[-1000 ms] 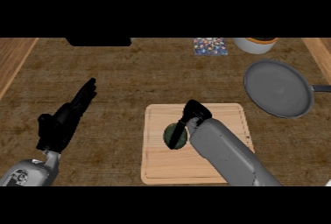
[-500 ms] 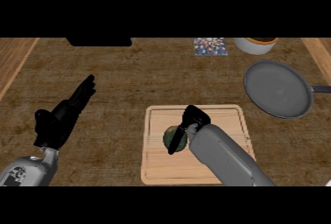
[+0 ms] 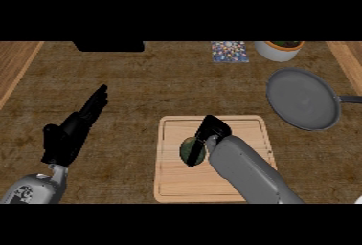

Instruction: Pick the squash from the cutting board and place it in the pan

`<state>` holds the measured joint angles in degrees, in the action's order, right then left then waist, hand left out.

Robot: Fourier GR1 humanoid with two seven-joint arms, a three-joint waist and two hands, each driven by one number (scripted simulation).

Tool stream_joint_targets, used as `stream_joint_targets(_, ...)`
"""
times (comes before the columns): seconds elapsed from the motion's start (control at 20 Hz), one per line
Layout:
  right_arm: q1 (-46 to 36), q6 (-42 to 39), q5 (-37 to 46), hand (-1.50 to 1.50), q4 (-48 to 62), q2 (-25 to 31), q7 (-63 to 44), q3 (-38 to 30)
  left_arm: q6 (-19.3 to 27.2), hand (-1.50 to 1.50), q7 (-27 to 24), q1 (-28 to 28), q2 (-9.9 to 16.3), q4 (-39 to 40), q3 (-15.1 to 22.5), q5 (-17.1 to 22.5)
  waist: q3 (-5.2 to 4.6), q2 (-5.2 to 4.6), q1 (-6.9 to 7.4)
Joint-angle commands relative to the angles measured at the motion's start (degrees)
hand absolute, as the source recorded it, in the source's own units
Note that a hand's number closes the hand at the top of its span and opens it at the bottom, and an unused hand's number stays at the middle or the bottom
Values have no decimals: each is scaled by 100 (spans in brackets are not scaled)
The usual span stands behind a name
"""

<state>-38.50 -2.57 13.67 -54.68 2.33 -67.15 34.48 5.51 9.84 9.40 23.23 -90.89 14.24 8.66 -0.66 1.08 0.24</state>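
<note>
A: Nearest item?
B: Cutting board [image 3: 212,184], pale wood, square, grooved rim, at 6 o'clock of centre. Right forearm crosses it from its lower right corner.

A: The squash?
B: Squash [image 3: 191,150] lies on the board, left of middle: dark green, oval, lighter olive streak, long axis running roughly 1 to 7 o'clock. Right hand [image 3: 213,128] sits against its 2 o'clock side; I cannot tell how its fingers are set.

A: Left hand?
B: Left hand [image 3: 74,131] at 9 o'clock, fingers straight, holding nothing.

A: Farther back?
B: Grey pan [image 3: 304,105] at 2 o'clock. Beyond it, a white pot [image 3: 277,51] and a patterned square card [image 3: 230,51] around 12 to 1 o'clock.
</note>
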Motion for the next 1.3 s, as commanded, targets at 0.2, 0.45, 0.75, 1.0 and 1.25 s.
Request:
stream_joint_targets(0.2, -86, 144, 458, 150, -354, -175, -1233, 202, -195, 0, -391, -153, 3, 376, -271, -102, 61, -88, -43)
stream_joint_targets(0.45, 804, 91, 1424, 150, -2376, 886, 1649, 1771, -23, 0, -189, -310, -64, 212, -214, -110, 69, 84, -298)
stream_joint_targets(0.75, 1073, 853, 2465, 150, -4406, 2449, 2478, 1989, 70, 0, -111, -210, -5, 286, -430, -93, 74, 91, -568)
stream_joint_targets(1.0, 1618, 1567, 3189, 150, -6186, 3516, 2498, 1658, 84, 0, -157, -374, -135, 159, -305, -126, 75, 37, -525)
stream_joint_targets(1.25, 3181, 2538, 3631, 150, -7006, 4365, 2444, 1174, -116, 0, -50, -506, -15, -322, -292, -122, 76, -65, -196)
